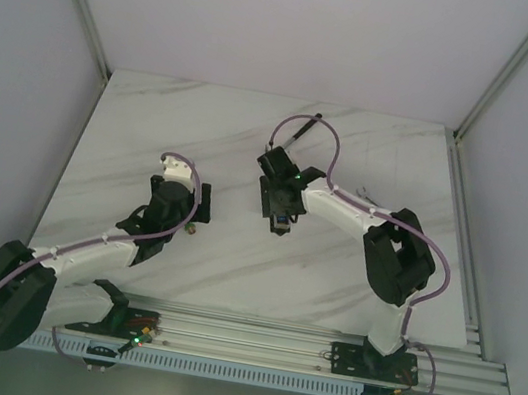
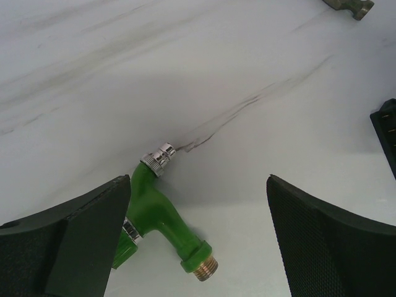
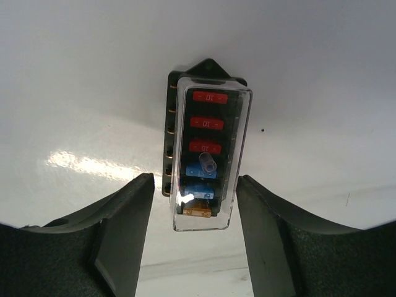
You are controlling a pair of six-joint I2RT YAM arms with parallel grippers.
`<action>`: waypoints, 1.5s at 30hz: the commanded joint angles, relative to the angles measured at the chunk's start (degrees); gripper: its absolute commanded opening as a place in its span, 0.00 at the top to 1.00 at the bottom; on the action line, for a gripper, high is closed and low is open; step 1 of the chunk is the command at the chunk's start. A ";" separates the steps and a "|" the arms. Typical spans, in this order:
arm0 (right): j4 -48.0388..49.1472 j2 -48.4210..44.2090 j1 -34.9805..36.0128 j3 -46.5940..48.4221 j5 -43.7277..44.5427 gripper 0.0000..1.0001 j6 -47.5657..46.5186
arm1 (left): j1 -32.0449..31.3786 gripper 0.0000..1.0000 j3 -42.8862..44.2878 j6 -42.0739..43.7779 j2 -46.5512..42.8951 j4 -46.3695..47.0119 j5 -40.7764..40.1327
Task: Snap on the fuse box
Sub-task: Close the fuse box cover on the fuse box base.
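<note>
Right fingers (image 3: pixel 124 235) stand parted around the fuse box (image 3: pixel 207 154); left fingers (image 2: pixel 80 235) spread wide.

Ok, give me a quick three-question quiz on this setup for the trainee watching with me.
1. True or false: the left tool is gripping the green fitting.
2. How many red fuses show under the fuse box's clear cover? A two, B three, C five.
3. Fill in: the fuse box lies between the fingers of the ___ tool.
Key: 1 false, it stands wide open and the fitting lies ungripped beside one finger; 2 B; 3 the right tool.
</note>
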 commanded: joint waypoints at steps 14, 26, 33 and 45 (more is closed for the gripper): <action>-0.19 2.20 0.28 3.87 2.22 0.51 -0.47 | 0.33 0.00 0.06 -0.09 0.63 0.26 0.79; -5.22 7.50 3.36 7.19 7.05 0.53 -1.62 | 0.35 0.00 0.30 -0.05 1.08 0.33 1.05; -5.85 7.68 5.91 8.70 9.15 0.52 -3.26 | 0.32 0.00 0.28 -0.19 0.92 0.29 1.25; 1.74 -4.87 5.48 1.84 4.32 0.47 -6.06 | 0.40 0.03 -0.41 -4.37 0.10 4.53 9.26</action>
